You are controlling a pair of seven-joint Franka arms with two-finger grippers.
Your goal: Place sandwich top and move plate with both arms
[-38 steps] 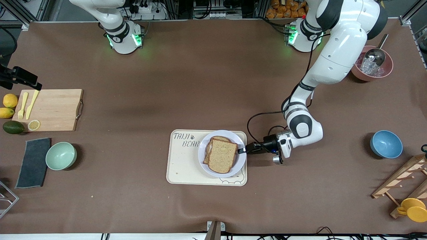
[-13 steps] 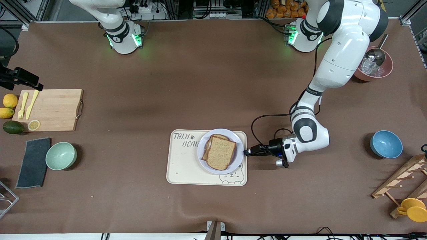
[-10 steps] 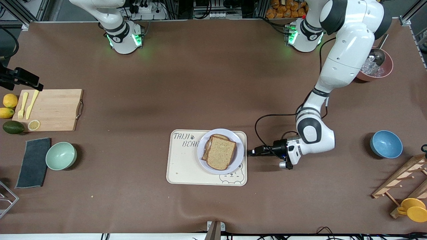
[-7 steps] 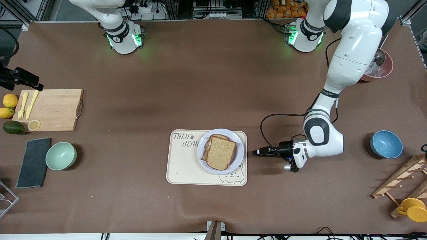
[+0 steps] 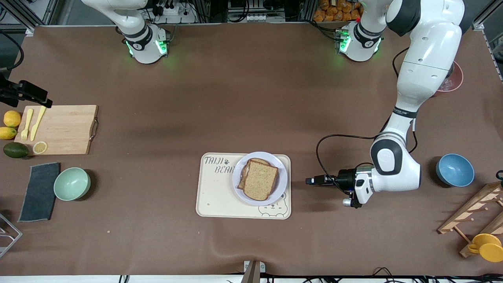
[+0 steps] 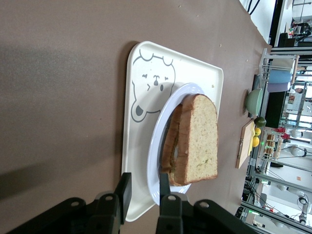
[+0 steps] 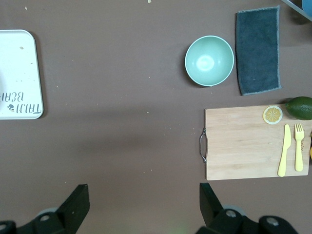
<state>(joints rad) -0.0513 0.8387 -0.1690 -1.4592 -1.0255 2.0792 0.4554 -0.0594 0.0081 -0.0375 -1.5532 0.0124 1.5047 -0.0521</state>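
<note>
Entry, working from the camera's edge of the table upward.

Tray (image 5: 212,196): cream, bear print on the edge nearest the camera, lying flat mid-table. The plate (image 5: 283,179) sits on it, toward the left arm's end of the tray and just above the bear.

Sandwich top (image 5: 260,181): lies flat on the plate, stacked on a second slice (image 5: 245,175) that peeks out at one edge. The stack is slightly skewed but settled, and nothing is touching it. I judge both halves of the task done.

My left gripper (image 5: 311,181): low over bare table, just beside the tray's edge toward the left arm's end and pointed at the plate. In my left wrist view the fingers (image 6: 165,192) stand a narrow gap apart with nothing between them. They are clear of the plate rim and not touching it.

My right gripper (image 7: 144,195): up over the table near the cutting board (image 7: 253,141), at the right arm's end and well apart from the tray. Its jaws are spread wide and empty, and this arm waits.

Left to do: only drawing my left arm back. Neither claw is on the rim now. As I judge it, the plate is set down on the tray, and neither claw needs to take it again. Risk: the skewed top slice could slide if the plate tilts.
</note>
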